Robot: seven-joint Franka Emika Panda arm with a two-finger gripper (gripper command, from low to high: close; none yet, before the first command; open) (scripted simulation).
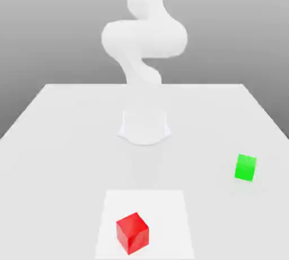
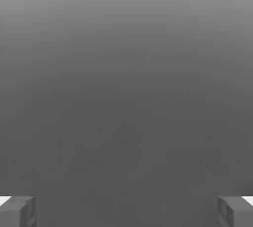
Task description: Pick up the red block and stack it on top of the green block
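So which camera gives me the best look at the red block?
The exterior view: the red block sits in plain sight on the table, apart from the green block. The hand view gives nothing of it, just the two open fingers against grey.

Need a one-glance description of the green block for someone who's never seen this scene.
Start at the white table with the pale robot arm at its far side. The green block sits alone toward the exterior view's right, on bare tabletop. The only other cube, the red block, sits nearer the camera on a lighter square patch.

Matte red block [image 1: 132, 233], green block [image 1: 245, 167]
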